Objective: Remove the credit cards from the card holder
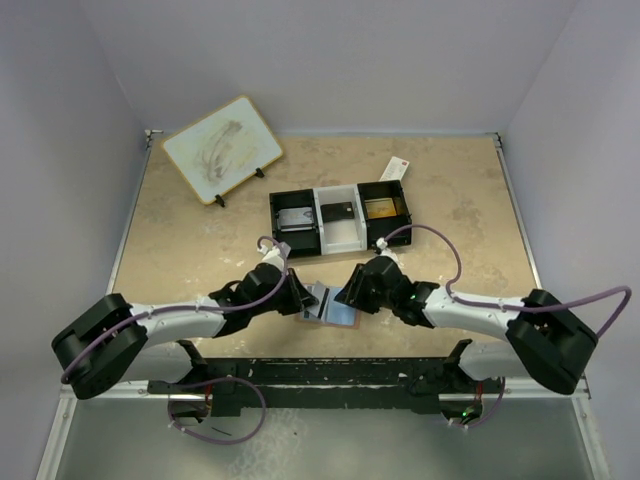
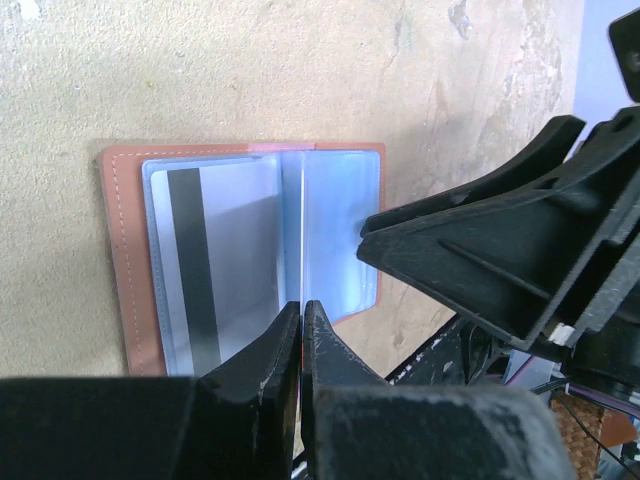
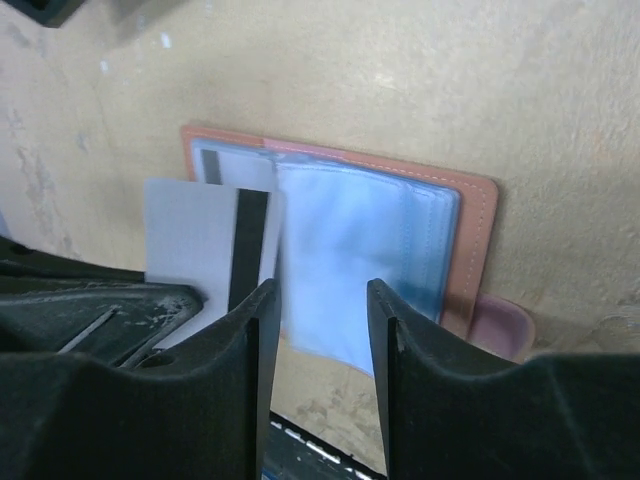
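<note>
The salmon-tan card holder (image 1: pixel 340 313) lies open on the table between my grippers, clear bluish pockets up; it also shows in the left wrist view (image 2: pixel 125 260) and the right wrist view (image 3: pixel 470 230). My left gripper (image 1: pixel 303 300) (image 2: pixel 301 315) is shut on a silvery grey credit card with a black stripe (image 3: pixel 195 240), seen edge-on as a thin pale line (image 2: pixel 300 230) over the holder's fold. Another striped card (image 2: pixel 215 250) sits in the left pocket. My right gripper (image 1: pixel 350 297) (image 3: pixel 322 300) is open and empty, jaws over the right pocket.
A black-and-white three-compartment tray (image 1: pixel 320 215) stands just beyond the holder, with things in it. A white packet with a red end (image 1: pixel 397 168) lies behind it. A small board on a stand (image 1: pixel 222 148) is at the back left. The holder's strap (image 3: pixel 500 325) pokes out underneath.
</note>
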Controlling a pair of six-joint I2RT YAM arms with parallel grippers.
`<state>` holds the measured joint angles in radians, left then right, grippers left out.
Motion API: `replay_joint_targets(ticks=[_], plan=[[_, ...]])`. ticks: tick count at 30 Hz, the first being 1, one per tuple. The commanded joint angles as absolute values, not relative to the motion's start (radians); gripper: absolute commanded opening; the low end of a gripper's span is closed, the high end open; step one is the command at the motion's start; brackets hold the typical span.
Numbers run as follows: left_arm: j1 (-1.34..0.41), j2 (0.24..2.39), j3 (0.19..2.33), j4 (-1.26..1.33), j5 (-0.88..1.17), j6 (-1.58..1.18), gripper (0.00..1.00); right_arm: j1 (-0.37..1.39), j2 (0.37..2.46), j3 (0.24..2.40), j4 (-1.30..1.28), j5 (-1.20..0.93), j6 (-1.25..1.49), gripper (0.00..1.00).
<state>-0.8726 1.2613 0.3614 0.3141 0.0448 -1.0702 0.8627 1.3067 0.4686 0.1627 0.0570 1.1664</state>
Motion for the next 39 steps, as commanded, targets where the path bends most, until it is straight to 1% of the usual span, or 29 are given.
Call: replay_joint_targets(ticks=[1, 5, 11, 13, 15, 17, 21, 24, 27, 29, 31, 35, 39], plan=[[-0.873, 1.215, 0.37, 0.31, 0.03, -1.04, 0.0, 0.864, 1.215, 0.511, 0.189, 0.078, 1.038, 0.44], [-0.873, 1.216, 0.378, 0.307, 0.022, -1.036, 0.0, 0.864, 1.231, 0.516, 0.287, 0.005, 1.012, 0.41], [-0.873, 1.306, 0.38, 0.354, 0.055, -1.057, 0.0, 0.864, 1.373, 0.533, 0.291, -0.061, 1.074, 0.37], [-0.873, 1.314, 0.371, 0.357, 0.041, -1.088, 0.0, 0.864, 1.39, 0.506, 0.315, -0.081, 1.132, 0.4], [-0.873, 1.308, 0.363, 0.364, 0.032, -1.116, 0.0, 0.864, 1.39, 0.441, 0.423, -0.126, 1.189, 0.42], [-0.874, 1.298, 0.361, 0.368, 0.028, -1.139, 0.0, 0.864, 1.392, 0.386, 0.54, -0.155, 1.228, 0.42], [-0.873, 1.289, 0.367, 0.342, 0.009, -1.178, 0.0, 0.864, 1.42, 0.361, 0.638, -0.204, 1.263, 0.42], [-0.873, 1.287, 0.362, 0.344, 0.007, -1.206, 0.0, 0.864, 1.427, 0.371, 0.638, -0.203, 1.259, 0.42], [-0.873, 1.278, 0.346, 0.351, -0.008, -1.235, 0.0, 0.863, 1.434, 0.4, 0.495, -0.173, 1.278, 0.42], [-0.872, 1.274, 0.332, 0.355, -0.022, -1.26, 0.0, 0.864, 1.438, 0.39, 0.458, -0.174, 1.301, 0.42], [-0.873, 1.272, 0.319, 0.368, -0.03, -1.291, 0.0, 0.863, 1.423, 0.333, 0.501, -0.182, 1.345, 0.42], [-0.873, 1.269, 0.274, 0.429, -0.035, -1.341, 0.0, 0.863, 1.39, 0.232, 0.681, -0.187, 1.42, 0.42], [-0.873, 1.277, 0.248, 0.494, -0.026, -1.373, 0.0, 0.864, 1.404, 0.229, 0.735, -0.196, 1.429, 0.41]])
